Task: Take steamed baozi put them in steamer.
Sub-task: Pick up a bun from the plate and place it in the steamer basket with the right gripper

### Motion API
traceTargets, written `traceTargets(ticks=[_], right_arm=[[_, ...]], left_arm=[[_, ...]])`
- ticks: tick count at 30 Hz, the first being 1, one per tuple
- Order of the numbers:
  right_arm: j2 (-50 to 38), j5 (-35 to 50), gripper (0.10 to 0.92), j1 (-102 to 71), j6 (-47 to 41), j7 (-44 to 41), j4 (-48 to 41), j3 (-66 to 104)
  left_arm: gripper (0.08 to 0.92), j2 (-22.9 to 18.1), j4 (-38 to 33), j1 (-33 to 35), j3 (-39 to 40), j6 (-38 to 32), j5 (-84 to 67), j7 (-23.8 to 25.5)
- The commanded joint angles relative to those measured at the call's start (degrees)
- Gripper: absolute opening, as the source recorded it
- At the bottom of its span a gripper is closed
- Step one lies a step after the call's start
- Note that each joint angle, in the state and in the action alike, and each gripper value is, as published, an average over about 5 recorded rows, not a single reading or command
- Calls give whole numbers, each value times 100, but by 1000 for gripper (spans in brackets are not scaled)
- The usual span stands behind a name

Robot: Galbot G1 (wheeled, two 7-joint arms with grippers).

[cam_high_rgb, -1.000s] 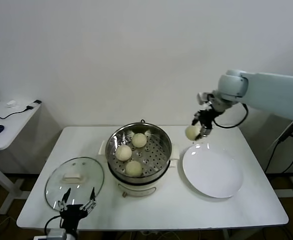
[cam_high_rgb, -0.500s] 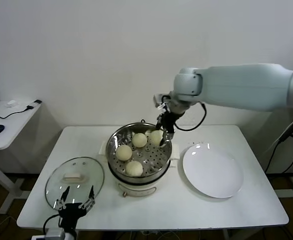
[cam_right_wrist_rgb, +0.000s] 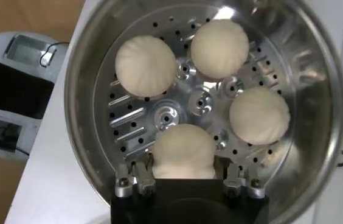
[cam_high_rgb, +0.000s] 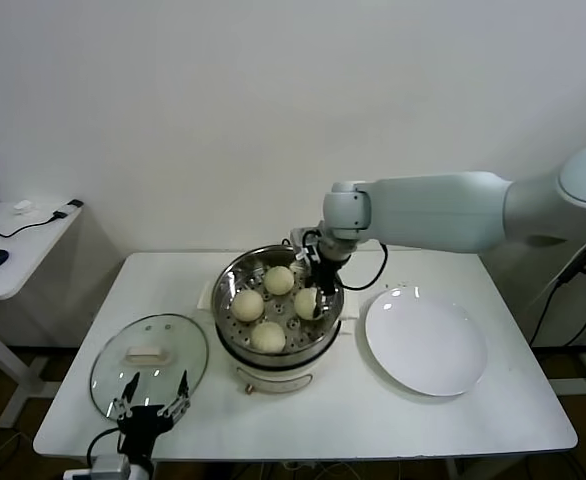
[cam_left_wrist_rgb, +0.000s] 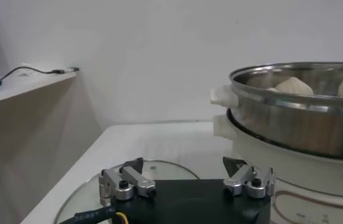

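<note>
White worktop carries the steamer, in which four baozi are seen. One baozi is gripped by the right hand inside the steamer. Beside the lid, the left hand is parked, spread wide.

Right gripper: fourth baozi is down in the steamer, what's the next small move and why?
Probably open the right gripper and lift straight up. Its fingers flank the fourth baozi, which appears to sit on the steamer tray beside three others, and the plate is bare. The left gripper waits open by the glass lid.
</note>
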Motion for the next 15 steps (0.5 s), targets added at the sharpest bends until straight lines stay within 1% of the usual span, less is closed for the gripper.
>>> traceTargets(ticks=[1,5,11,15], right_arm=[[164,-204,661,-378,10,19,-275,30],[171,-157,677,-371,176,-58,-361,106],[20,110,803,-142,470,-323,-368,263],[-402,299,821,76,523,-287,-193,628]], left_arm=[[823,-6,24,4,5,3,18,2],[823,-10,26,3,4,1,14,2],[823,-2,4,-1,-10,0,33,-7],[823,-2,-33,-31,-22,46,34,-6]])
